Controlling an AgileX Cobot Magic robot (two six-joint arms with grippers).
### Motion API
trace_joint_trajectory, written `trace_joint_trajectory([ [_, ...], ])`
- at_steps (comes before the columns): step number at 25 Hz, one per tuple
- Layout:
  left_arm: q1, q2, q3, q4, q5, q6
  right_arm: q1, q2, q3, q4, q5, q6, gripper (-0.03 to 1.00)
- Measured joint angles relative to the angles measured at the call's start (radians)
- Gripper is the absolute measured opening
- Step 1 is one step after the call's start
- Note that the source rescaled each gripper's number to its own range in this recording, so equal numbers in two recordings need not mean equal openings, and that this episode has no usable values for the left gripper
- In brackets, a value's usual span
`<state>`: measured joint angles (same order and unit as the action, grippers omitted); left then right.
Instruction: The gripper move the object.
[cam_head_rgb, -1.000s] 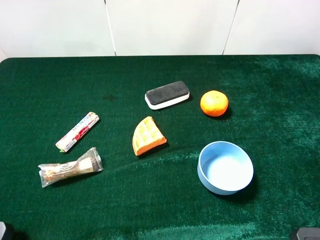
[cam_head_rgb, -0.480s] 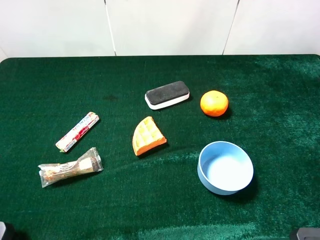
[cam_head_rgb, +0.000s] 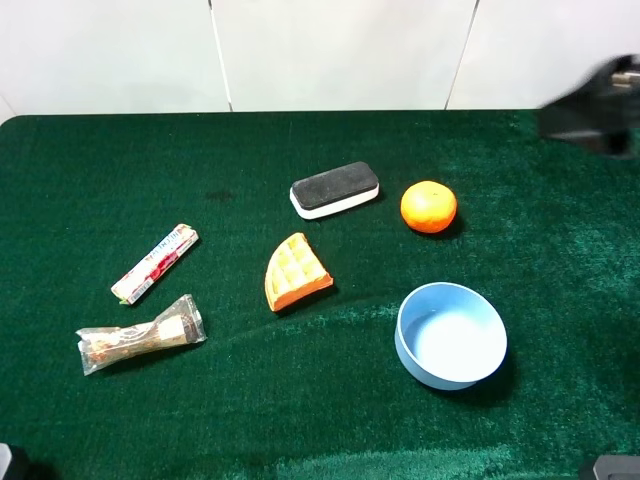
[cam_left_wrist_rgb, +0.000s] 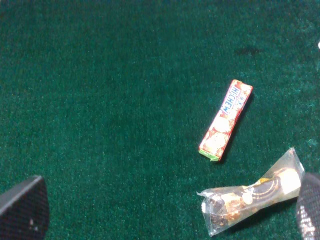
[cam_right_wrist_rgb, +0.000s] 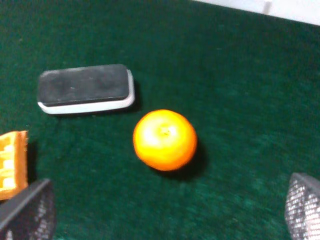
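The object, an orange-tan waffle wedge (cam_head_rgb: 296, 272), lies flat near the middle of the green cloth; only its edge shows in the right wrist view (cam_right_wrist_rgb: 11, 162). My right gripper (cam_right_wrist_rgb: 165, 215) is open and empty, high up to the right of the round orange, with its fingertips (cam_right_wrist_rgb: 27, 212) wide apart. The right arm is a dark blur (cam_head_rgb: 598, 105) at the far right edge of the exterior view, well away from the waffle. My left gripper (cam_left_wrist_rgb: 165, 215) is open and empty, above the left part of the table.
A black and white eraser (cam_head_rgb: 335, 189) and a round orange fruit (cam_head_rgb: 428, 206) lie behind the waffle. A blue bowl (cam_head_rgb: 450, 334) stands to its front right. A candy stick (cam_head_rgb: 155, 262) and a wrapped snack (cam_head_rgb: 140, 335) lie at the left.
The right arm has come into the exterior view at the upper right as a dark blur. None of the objects on the cloth has moved.
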<state>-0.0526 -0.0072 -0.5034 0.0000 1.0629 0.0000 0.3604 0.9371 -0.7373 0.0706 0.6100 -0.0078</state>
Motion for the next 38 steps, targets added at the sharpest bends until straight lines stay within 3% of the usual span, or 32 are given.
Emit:
trace_joint_trajectory([
  [6, 0.000, 0.000, 0.000, 0.000, 0.000, 0.000, 0.107, 0.203, -0.073, -0.014, -0.063, 0.013, 1.00],
  [17, 0.000, 0.000, 0.000, 0.000, 0.000, 0.000, 0.286, 0.485, -0.212, -0.040, -0.089, 0.019, 1.00],
  [28, 0.000, 0.000, 0.000, 0.000, 0.000, 0.000, 0.482, 0.674, -0.229, -0.071, -0.193, 0.036, 1.00],
  [38, 0.000, 0.000, 0.000, 0.000, 0.000, 0.000, 0.579, 0.821, -0.356, -0.071, -0.149, 0.050, 1.00],
])
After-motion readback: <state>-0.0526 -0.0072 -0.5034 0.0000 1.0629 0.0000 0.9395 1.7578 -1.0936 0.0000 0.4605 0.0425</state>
